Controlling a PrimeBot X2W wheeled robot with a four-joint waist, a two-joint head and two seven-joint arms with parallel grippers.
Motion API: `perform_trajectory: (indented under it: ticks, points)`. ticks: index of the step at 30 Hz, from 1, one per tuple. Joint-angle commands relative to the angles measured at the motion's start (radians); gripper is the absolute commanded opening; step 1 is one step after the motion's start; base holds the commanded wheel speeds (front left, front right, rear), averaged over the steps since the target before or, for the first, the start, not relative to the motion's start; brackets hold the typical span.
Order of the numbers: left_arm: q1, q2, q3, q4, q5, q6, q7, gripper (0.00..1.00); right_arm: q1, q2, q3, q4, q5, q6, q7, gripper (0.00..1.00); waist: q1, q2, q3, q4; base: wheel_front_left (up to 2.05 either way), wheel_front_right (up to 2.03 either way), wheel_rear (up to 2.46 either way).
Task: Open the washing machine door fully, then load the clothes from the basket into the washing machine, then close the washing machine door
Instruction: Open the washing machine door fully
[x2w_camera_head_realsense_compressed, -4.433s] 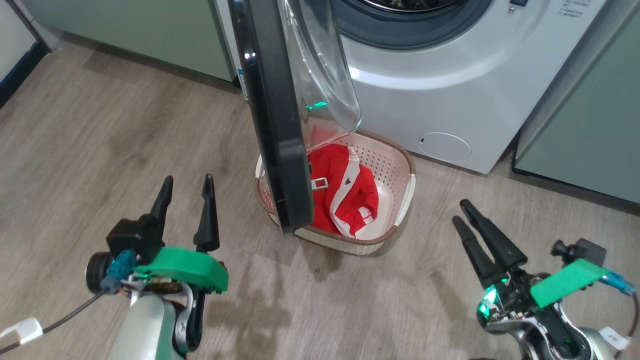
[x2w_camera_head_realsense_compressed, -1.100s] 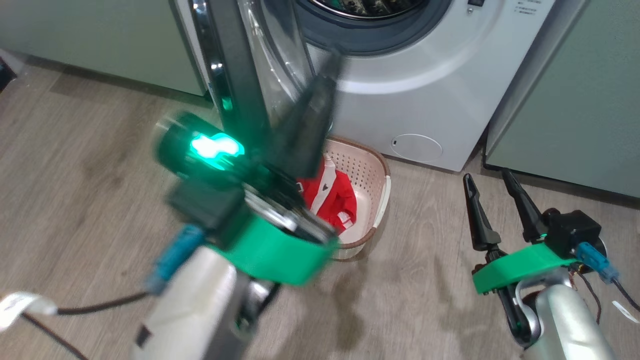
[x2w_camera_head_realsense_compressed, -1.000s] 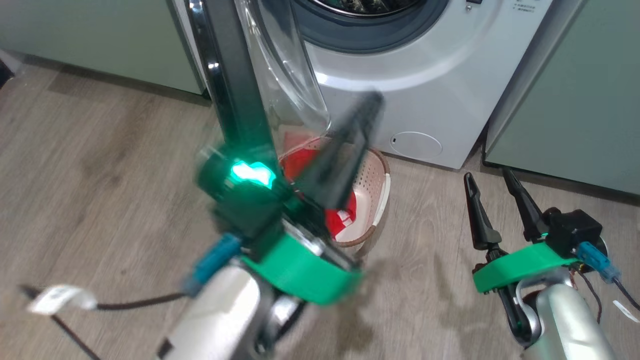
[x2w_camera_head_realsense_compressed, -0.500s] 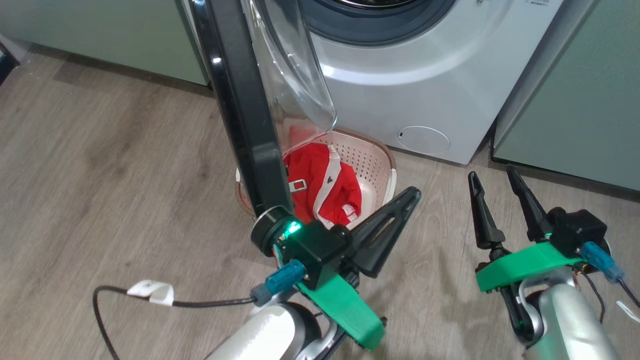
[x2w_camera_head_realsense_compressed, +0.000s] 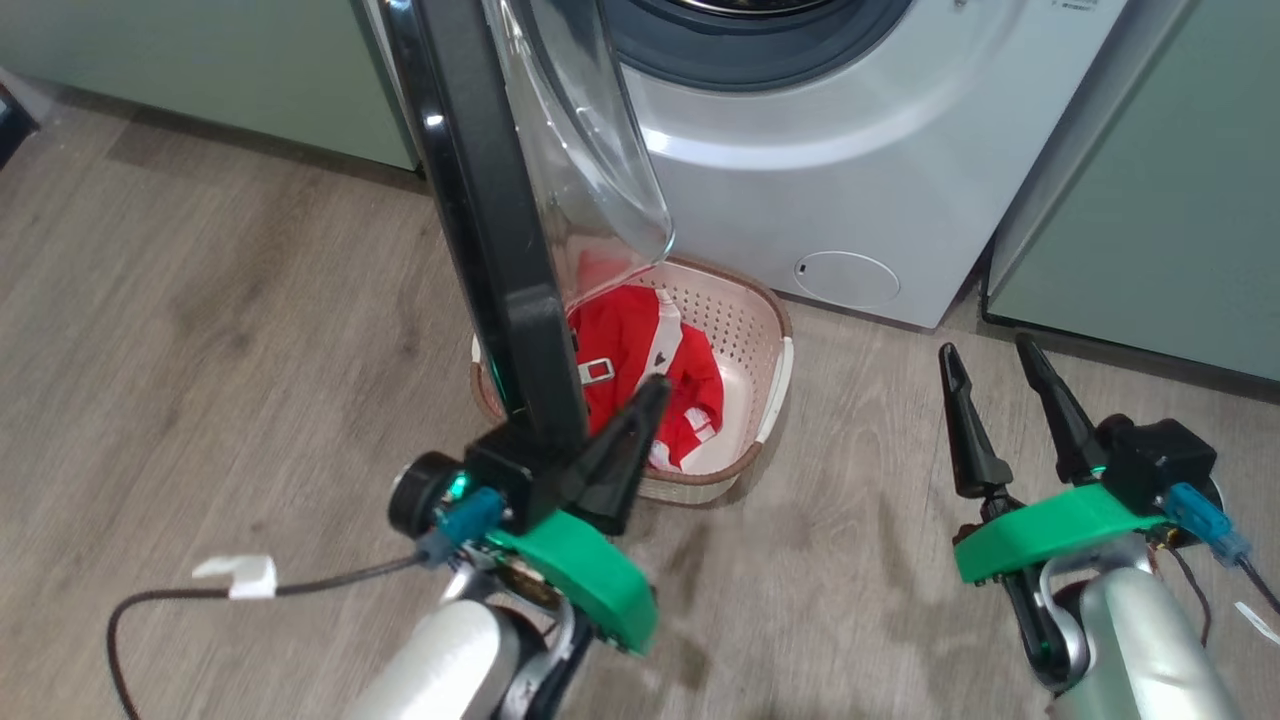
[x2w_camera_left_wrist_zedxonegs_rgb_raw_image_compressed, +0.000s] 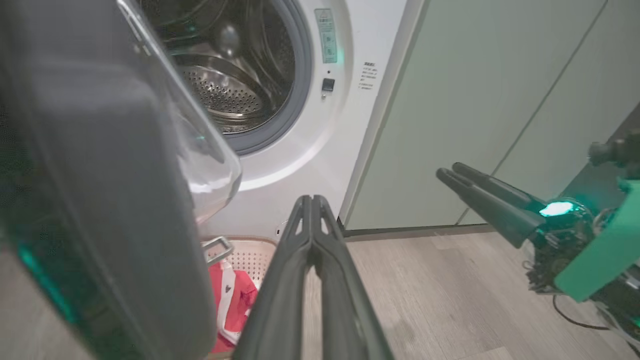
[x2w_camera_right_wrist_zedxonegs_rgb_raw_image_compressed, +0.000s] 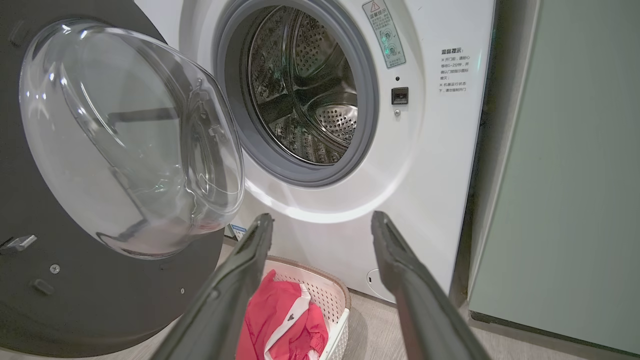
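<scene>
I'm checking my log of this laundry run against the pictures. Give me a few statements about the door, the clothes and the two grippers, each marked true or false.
1. The washing machine door is shut. False: it stands open, and the drum is in view.
2. The clothes lie in the basket. True.
3. The right gripper holds a red garment. False: it is open and empty, apart from the basket.
4. The left gripper has its fingers closed together. True.
5. The basket stands on the floor in front of the washing machine, below the open door. True.
</scene>
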Motion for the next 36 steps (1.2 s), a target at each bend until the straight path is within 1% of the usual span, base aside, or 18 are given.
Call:
perform_trajectory:
  ticks: [1,7,17,21,26,31,36]
  points:
    - [-0.028,0.01,0.043,-0.026,-0.004,0.006,-0.008,0.0,-0.026,0.005,0.022,-0.028,0.01,0.0,-0.009,1.0,0.0,0.0,0.001,0.0,0.0,0.0,0.0]
    - [-0.036,0.024,0.094,0.024,-0.023,0.028,-0.026,0.0,-0.028,0.005,0.024,-0.026,0.013,0.0,-0.009,1.0,0.0,0.0,0.004,-0.002,0.0,0.0,0.0]
    - [-0.027,0.032,0.124,0.036,-0.046,0.043,-0.043,0.0,-0.031,0.005,0.012,-0.026,0.013,0.0,-0.009,1.0,0.0,0.0,0.015,0.016,0.0,0.0,0.0]
    - [-0.017,0.034,0.139,0.04,-0.058,0.053,-0.051,0.0,-0.034,0.005,0.009,-0.027,0.01,0.0,-0.009,1.0,0.0,0.0,0.017,0.037,0.0,0.0,0.0]
    - [0.006,0.039,0.165,0.033,-0.07,0.076,-0.067,0.0,-0.032,0.005,0.006,-0.026,0.004,0.0,-0.009,1.0,0.0,0.0,0.016,0.072,0.0,0.0,0.0]
    - [0.029,0.056,0.198,0.034,-0.086,0.092,-0.079,0.0,-0.036,0.005,0.008,-0.024,0.002,0.0,-0.009,1.0,0.0,0.0,0.019,0.105,0.0,0.0,0.0]
    - [0.043,0.077,0.243,0.043,-0.109,0.104,-0.094,0.0,-0.043,0.005,0.012,-0.022,0.001,0.0,-0.009,1.0,0.0,0.0,0.022,0.124,0.0,0.0,0.0]
